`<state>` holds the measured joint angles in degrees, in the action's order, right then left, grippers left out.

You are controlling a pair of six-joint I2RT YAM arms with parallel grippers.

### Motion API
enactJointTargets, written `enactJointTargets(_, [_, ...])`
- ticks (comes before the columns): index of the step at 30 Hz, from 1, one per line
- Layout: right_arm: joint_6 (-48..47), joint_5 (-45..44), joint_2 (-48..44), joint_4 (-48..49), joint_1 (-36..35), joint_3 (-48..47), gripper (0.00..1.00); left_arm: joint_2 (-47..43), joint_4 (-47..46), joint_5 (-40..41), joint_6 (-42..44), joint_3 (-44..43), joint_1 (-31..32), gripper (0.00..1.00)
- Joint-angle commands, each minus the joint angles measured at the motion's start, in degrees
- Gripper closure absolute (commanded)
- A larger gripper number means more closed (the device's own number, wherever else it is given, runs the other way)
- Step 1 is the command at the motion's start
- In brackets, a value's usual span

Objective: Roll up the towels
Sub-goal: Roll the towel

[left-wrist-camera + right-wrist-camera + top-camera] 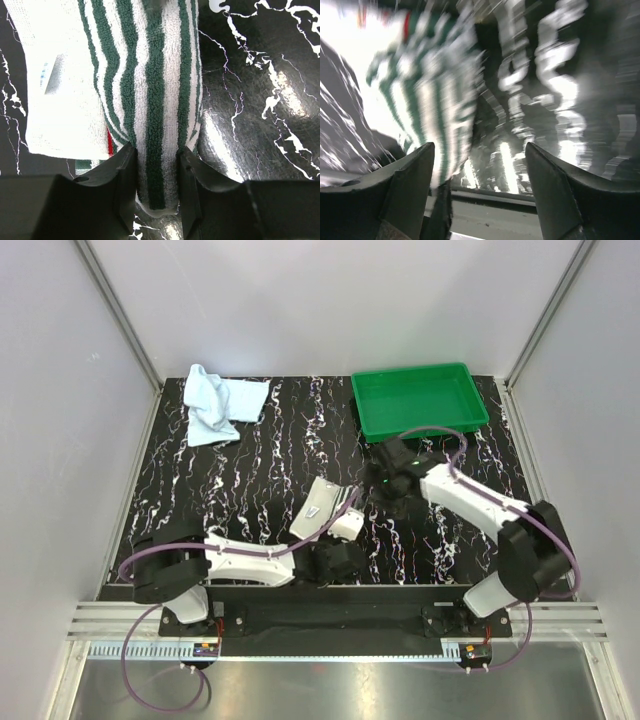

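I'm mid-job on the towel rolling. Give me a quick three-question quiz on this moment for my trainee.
1. True or false: the left gripper is clamped on the striped towel.
2. Fill in: the right gripper has its jaws ____, with nothing held between them.
3. Where does the pale blue towel lie? A. between the right gripper's fingers; B. crumpled at the far left corner of the table; C. under the striped towel.

Key: 1 true; 2 open; 3 B.
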<state>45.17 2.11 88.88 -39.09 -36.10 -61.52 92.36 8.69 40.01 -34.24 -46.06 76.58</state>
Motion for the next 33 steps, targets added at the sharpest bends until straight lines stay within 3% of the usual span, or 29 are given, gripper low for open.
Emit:
enactJointTargets(1, [-3.68, -2.37, -7.13, -5.38, 7.52, -2.38, 0.20, -1.65, -1.74, -3.79, -0.21, 2.03, -1.42, 0.69])
enactJointTargets(4, [-5.35, -2.99, -12.66, -5.82, 12.18, -2.56, 0.19, -3.93, -4.71, -7.91, 0.22, 4.21, -3.61, 0.70])
enactJointTargets(7, [-5.88, -2.29, -18.55, -2.41, 12.45, 0.50, 0.19, -7.00, -10.51, -17.84, 1.37, 6.59, -7.21, 0.70])
enactJointTargets(11, [-3.95, 7.79, -25.93, 9.17, 12.37, 8.15, 0.19, -10.78, -16.58, -29.51, -1.87, 11.68, -13.02, 0.72])
enactJointTargets(19, [-1.58, 17.66, -28.06, 22.02, 12.45, 20.54, 0.19, -14.14, -33.89, -55.07, -12.93, 21.26, -28.91, 0.72])
enactJointTargets(26, [2.11, 23.98, -24.38, 39.84, 12.10, 27.76, 0.18, -4.83, -50.42, -70.32, -20.60, 25.41, -38.51, 0.73])
enactJointTargets(33, [1.59, 24.00, -15.94, 52.88, 8.07, 29.44, 0.15, 9.14, -75.69, -82.45, -32.54, 27.87, -45.98, 0.71])
